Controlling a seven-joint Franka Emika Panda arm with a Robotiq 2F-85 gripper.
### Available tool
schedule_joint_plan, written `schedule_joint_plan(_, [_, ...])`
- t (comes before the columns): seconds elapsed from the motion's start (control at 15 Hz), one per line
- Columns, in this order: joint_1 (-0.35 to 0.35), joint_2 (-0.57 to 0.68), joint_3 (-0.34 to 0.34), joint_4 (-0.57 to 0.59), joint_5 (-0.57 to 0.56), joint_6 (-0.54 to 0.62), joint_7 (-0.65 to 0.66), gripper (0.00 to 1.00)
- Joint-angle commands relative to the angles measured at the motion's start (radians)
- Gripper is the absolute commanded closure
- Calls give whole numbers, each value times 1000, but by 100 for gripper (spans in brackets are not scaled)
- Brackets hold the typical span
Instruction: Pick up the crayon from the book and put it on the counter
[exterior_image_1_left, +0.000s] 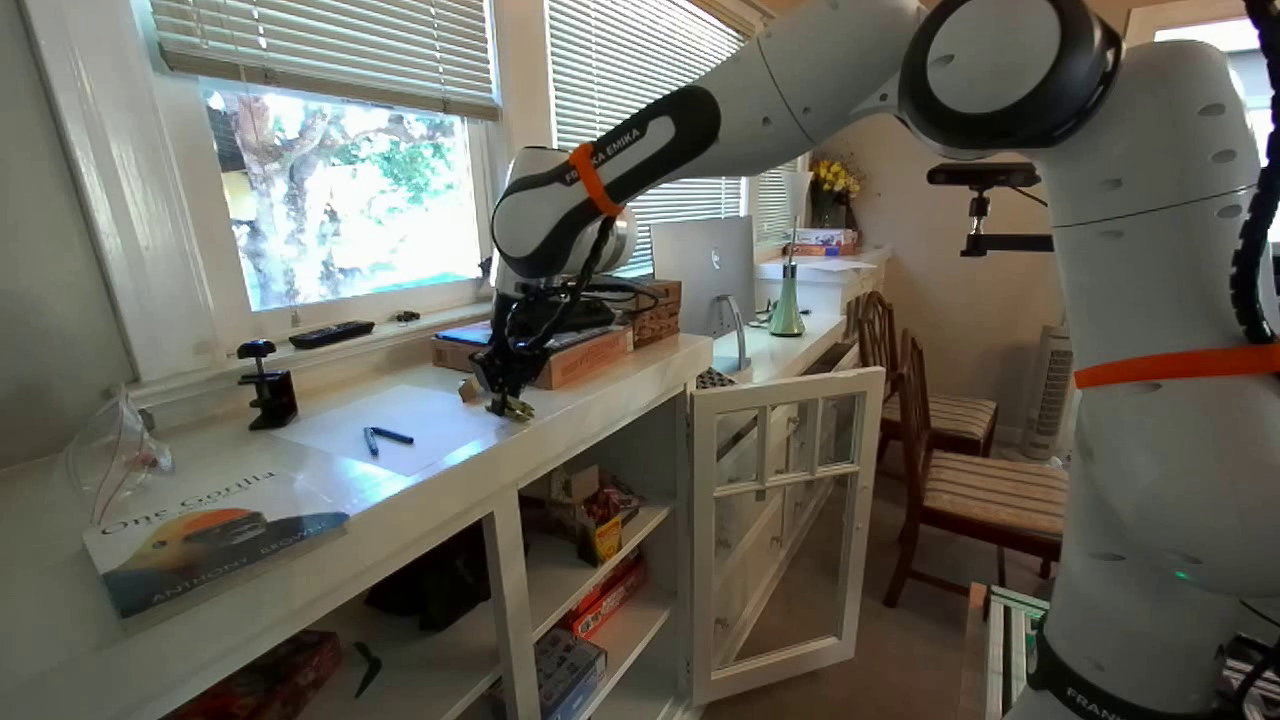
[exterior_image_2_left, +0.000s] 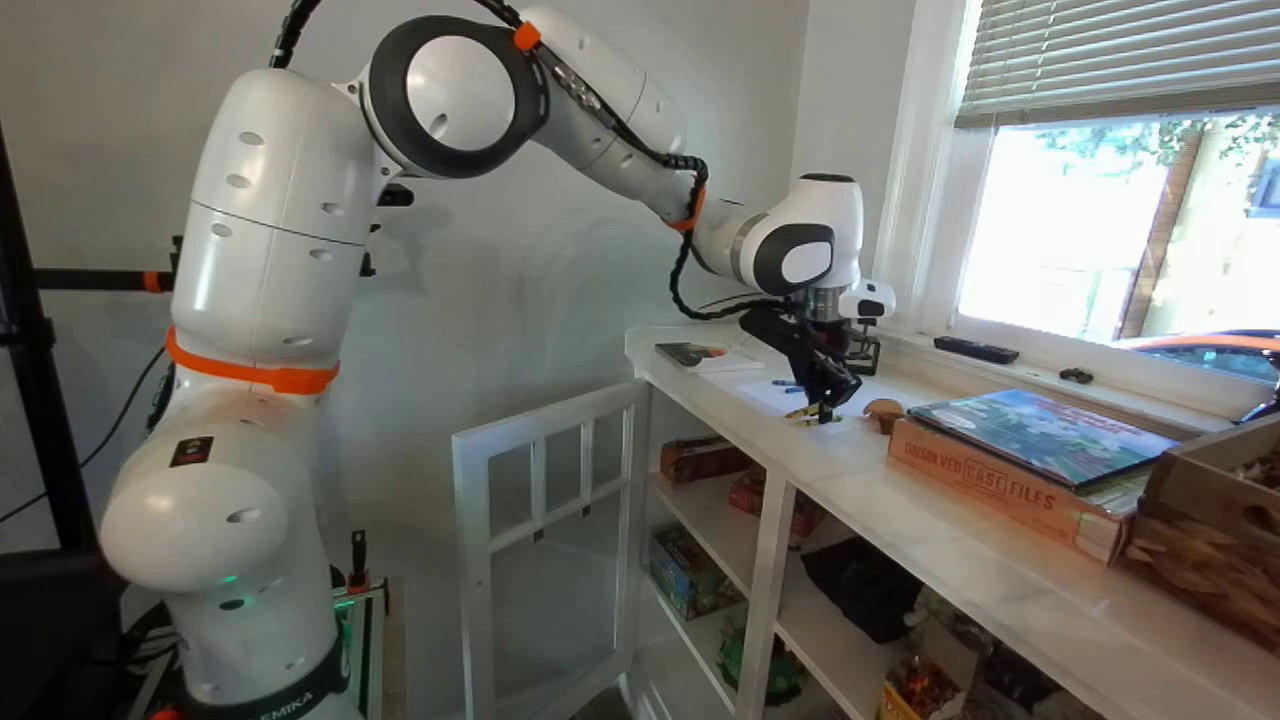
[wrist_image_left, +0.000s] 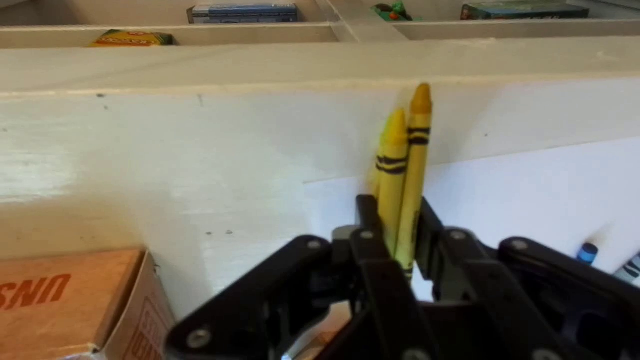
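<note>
the white counter (exterior_image_2_left: 980, 560) bears an orange box (exterior_image_2_left: 980, 485) with a picture-covered book (exterior_image_2_left: 1040, 432) on it. the claw (wrist_image_left: 396, 210) is nearly closed, gripping at least two yellow crayons (wrist_image_left: 416, 167) side by side, low over the counter's front part; whether they touch it, i cannot tell.

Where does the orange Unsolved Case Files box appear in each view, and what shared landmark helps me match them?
In an exterior view: orange box just left of centre, partly hidden.
In an exterior view: orange box right of centre, lettering toward the camera.
In the wrist view: orange box at lower left, cut off, lettering upside down.
Shared landmark: white paper, left of the box in both exterior views, right of it in the wrist view.
</note>
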Motion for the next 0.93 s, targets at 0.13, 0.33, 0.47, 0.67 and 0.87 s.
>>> schedule_joint_plan(0.13, [3, -8, -1, 25, -9, 26, 9, 95])
schedule_joint_plan(0.33, [4, -8, -1, 29, -13, 36, 8, 95])
schedule_joint_plan(0.47, [4, -6, -2, 28, -15, 33, 6, 95])
schedule_joint_plan(0.67, [6, -1, -4, 26, -24, 24, 8, 95])
schedule_joint_plan(0.87, [7, 7, -6, 26, -34, 17, 8, 95])
